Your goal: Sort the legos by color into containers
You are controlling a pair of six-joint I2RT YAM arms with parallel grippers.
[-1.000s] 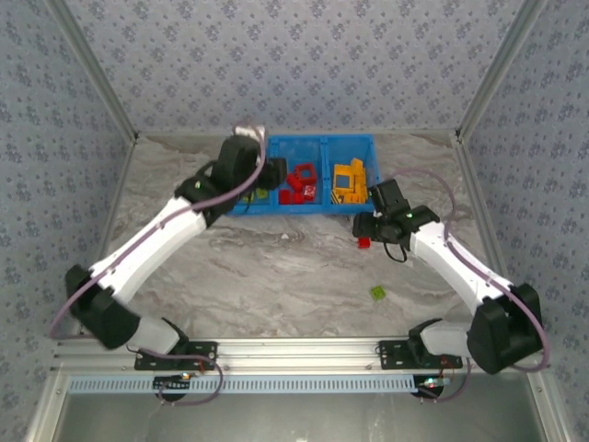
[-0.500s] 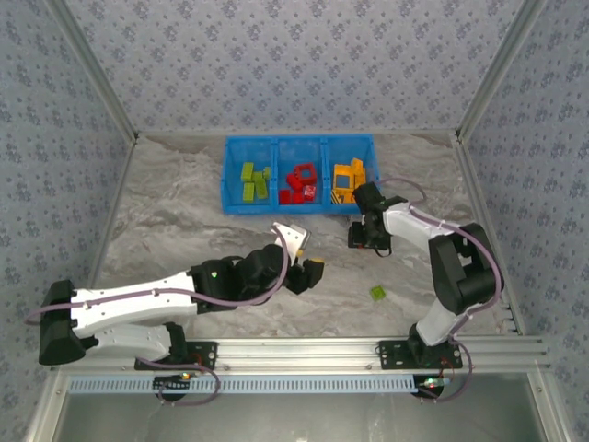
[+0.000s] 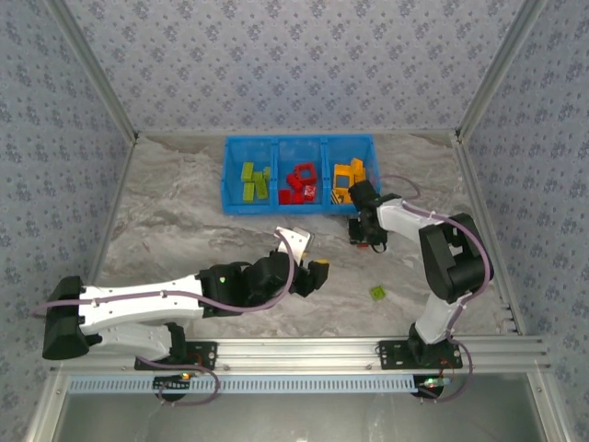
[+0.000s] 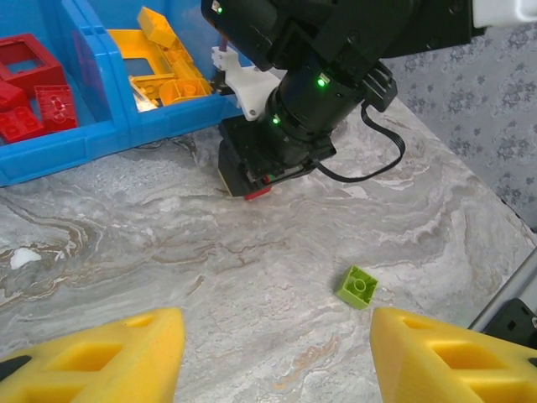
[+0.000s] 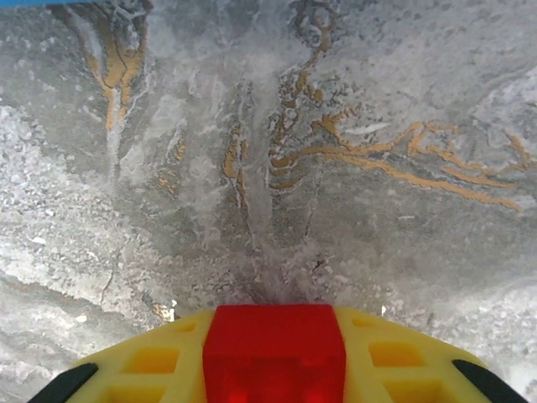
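The red brick (image 5: 274,357) rests on the marble table (image 5: 252,126), just before the blue bin (image 3: 276,210), pinched between the yellow pads (image 5: 151,361) of the right gripper (image 5: 273,336). We judge the grip to be near the pad tips, so it may slip on lifting, or fall into the orange-yellow compartment (image 4: 172,117) closest by rather than the red compartment (image 4: 50,158). A lime brick (image 4: 357,286) lies loose nearby; our left gripper (image 4: 273,336), spread and empty, might clash with the right arm (image 4: 336,50) reaching for it
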